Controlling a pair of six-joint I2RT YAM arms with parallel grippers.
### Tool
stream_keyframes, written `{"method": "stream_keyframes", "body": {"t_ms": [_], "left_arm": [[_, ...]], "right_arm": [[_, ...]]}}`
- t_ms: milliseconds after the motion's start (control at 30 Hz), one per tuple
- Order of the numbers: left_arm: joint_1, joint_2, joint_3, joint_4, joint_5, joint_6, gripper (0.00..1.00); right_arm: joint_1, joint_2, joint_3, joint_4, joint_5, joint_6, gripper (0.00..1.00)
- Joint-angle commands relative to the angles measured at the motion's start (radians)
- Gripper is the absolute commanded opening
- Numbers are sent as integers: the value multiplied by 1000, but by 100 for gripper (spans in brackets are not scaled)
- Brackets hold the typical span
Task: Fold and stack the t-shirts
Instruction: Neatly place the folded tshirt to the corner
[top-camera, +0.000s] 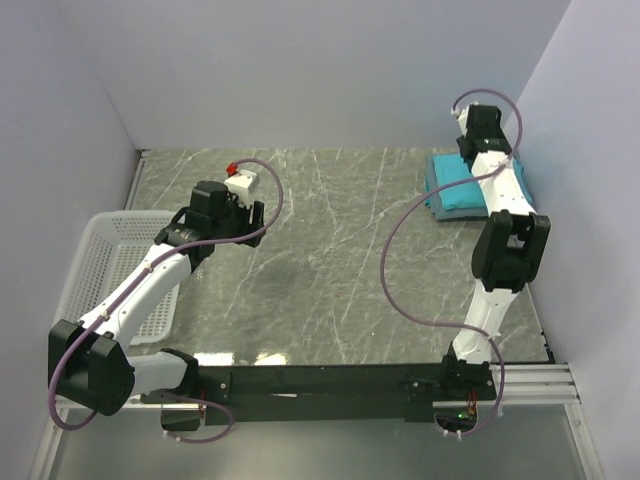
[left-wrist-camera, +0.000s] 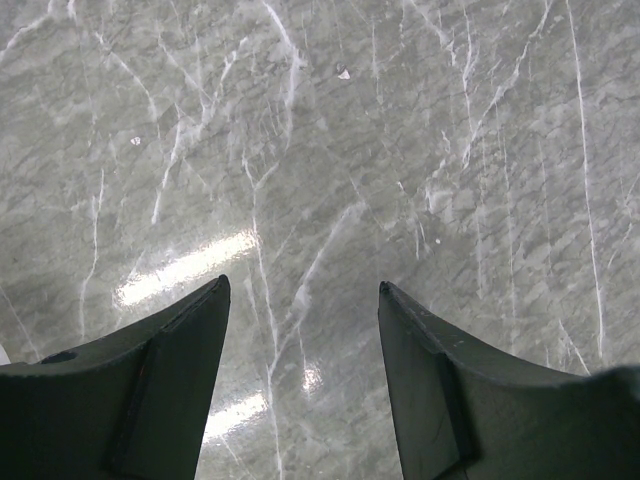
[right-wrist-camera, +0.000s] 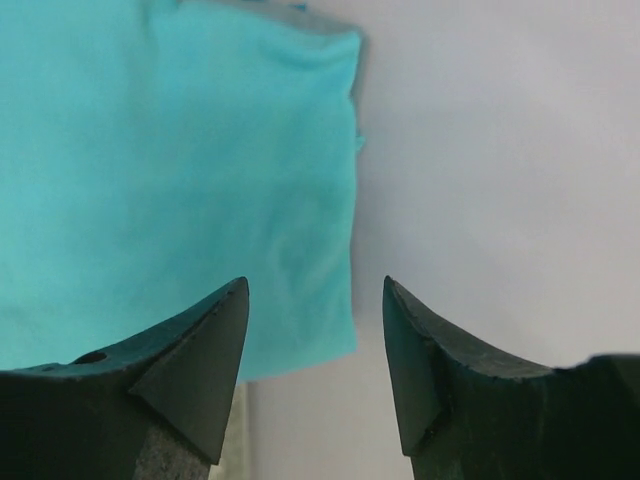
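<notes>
Grey veined marble table (top-camera: 330, 260) between pale lilac walls (top-camera: 300, 70); left end effector (left-wrist-camera: 303, 283) and right end effector (right-wrist-camera: 315, 281) both wide, empty.

From above, the right arm (top-camera: 508, 245) crossed the teal t-shirt (top-camera: 455, 190) and hid its right part. A darker edge (top-camera: 432, 190) beneath it was too thin for us to call a second shirt. The right gripper (right-wrist-camera: 315, 287) showed only in its wrist view; from above the wrist hid its fingers. There the t-shirt ran off the top and left edges, out of focus, and the pale surface (right-wrist-camera: 500, 150) beside it was too blurred to name. The bottom edge cut off the finger bases, as with the left gripper (left-wrist-camera: 303, 290). The left arm (top-camera: 140, 285) covered part of the right wall of the basket (top-camera: 90, 262). A white-and-red piece (top-camera: 240, 180) near that wrist was too small to identify.
</notes>
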Motion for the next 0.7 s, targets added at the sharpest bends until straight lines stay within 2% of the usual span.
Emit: {"method": "stream_keyframes", "body": {"t_ms": [0, 67, 133, 167, 233, 333, 667], "left_arm": [[0, 1, 26, 12, 19, 13, 67], [0, 2, 28, 13, 30, 11, 67], [0, 4, 30, 12, 36, 11, 67], [0, 4, 30, 12, 39, 11, 67], [0, 4, 30, 13, 43, 10, 67], [0, 4, 28, 13, 45, 10, 67], [0, 6, 28, 12, 39, 13, 67]], "right_arm": [[7, -124, -189, 127, 62, -143, 62], [10, -152, -339, 245, 89, -195, 60], [10, -169, -423, 334, 134, -257, 50], [10, -169, -490, 362, 146, -272, 39], [8, -154, -555, 457, 189, -327, 31], [8, -114, -638, 550, 230, -382, 29], [8, -55, -601, 660, 284, -433, 29]]}}
